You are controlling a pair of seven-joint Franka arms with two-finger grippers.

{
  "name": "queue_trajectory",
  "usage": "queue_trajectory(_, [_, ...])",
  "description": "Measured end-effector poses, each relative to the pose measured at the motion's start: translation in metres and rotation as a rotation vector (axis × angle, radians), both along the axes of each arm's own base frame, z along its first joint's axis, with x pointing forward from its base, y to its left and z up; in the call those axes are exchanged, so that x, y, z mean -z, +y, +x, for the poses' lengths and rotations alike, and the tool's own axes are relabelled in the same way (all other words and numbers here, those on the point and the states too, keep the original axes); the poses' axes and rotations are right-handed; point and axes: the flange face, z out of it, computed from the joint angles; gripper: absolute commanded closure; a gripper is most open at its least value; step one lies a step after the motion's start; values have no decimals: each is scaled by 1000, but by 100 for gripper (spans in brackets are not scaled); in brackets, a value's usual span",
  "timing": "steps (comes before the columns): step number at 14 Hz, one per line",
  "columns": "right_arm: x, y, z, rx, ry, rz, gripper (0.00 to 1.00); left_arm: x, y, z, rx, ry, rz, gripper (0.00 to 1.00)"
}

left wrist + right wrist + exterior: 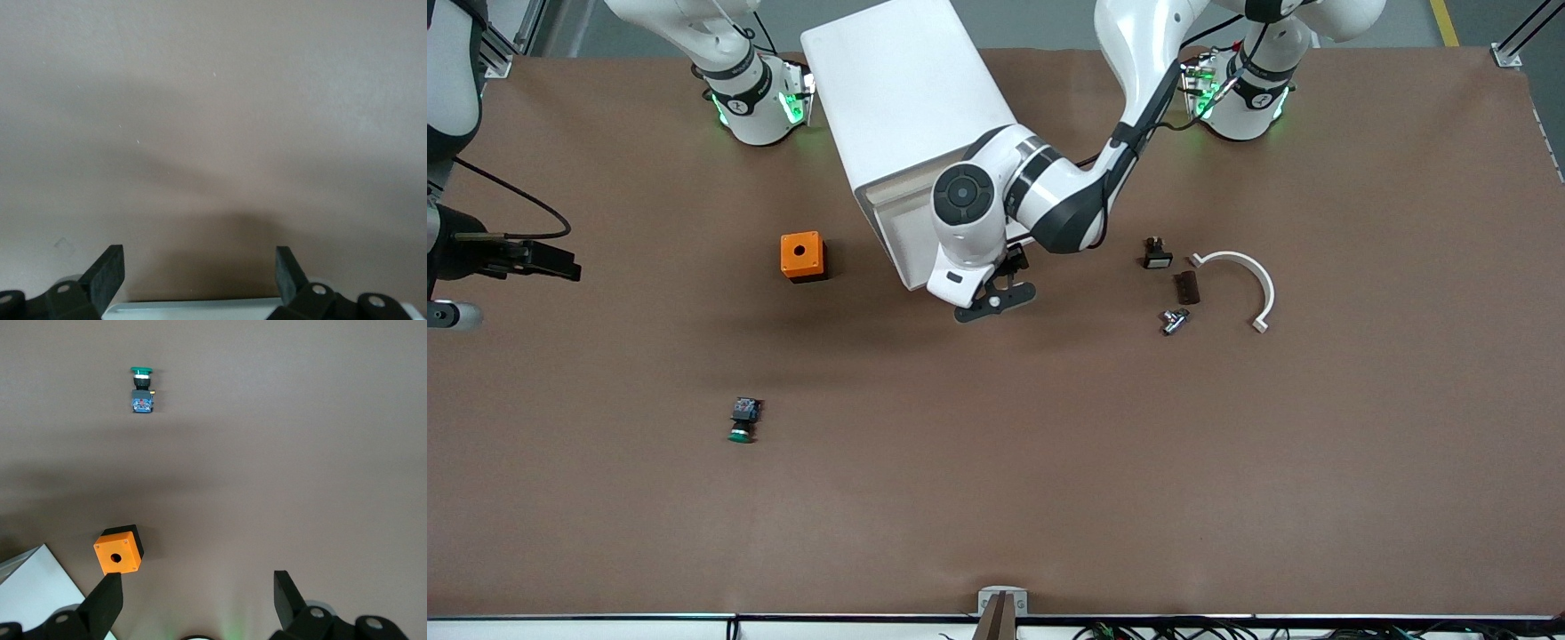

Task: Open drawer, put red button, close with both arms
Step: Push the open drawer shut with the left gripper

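The white cabinet stands between the two arm bases, its front toward the front camera. My left arm's wrist covers much of that front, so I cannot pick out the drawer or tell whether it is open. My left gripper hangs just in front of the cabinet, over the brown table. In the left wrist view this gripper is open and empty, with a pale white edge low between its fingers. My right gripper waits high at its end of the table, open with nothing in it. The red button is out of view.
An orange box with a hole on top sits beside the cabinet toward the right arm's end. A green-capped switch lies nearer the front camera. Toward the left arm's end lie a small black switch, a brown block, a silver part and a white arc.
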Motion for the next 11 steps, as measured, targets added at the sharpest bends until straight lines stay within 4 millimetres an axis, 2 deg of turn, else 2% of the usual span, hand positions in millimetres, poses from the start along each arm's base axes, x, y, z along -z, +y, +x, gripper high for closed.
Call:
queue_trajectory(5, [0,2,0,-8,-2,1,0,7,-26,-38,54,28,-3,1])
queue_trajectory(9, [-1,2,1,-10,-4,0,0,10,-33,-48,28,87,-45,1])
queue_trajectory(11, [-1,-5,0,-4,-4,0,0,13,-35,-52,0,138,-78,1])
